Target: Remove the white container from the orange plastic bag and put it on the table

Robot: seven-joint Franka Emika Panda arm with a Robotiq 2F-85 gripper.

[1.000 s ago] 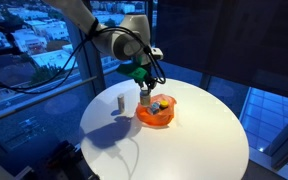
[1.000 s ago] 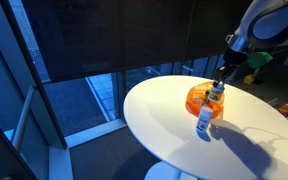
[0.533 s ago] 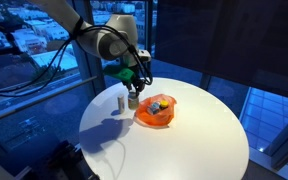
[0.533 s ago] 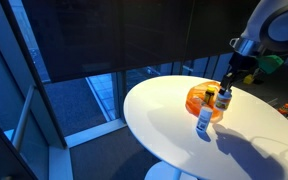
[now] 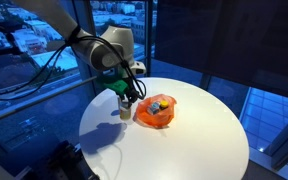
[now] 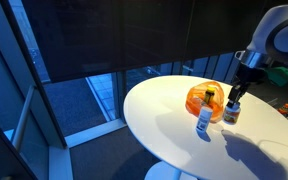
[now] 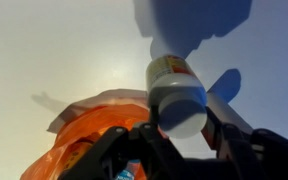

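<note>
In an exterior view a second bottle (image 6: 204,122) stands on the table (image 6: 164,135), which the wrist view shows only in part. There the white container (image 7: 172,72) is at 2 o'clock of the orange plastic bag (image 7: 89,125), and the jaws of the gripper (image 7: 182,120) are closed on it.

No words or numbers could be read anywhere, white container (image 7: 179,92) carried a pale label (image 7: 170,68) with faint print in the wrist view, too blurred to read, bottle (image 6: 204,122) lettering too small.
</note>
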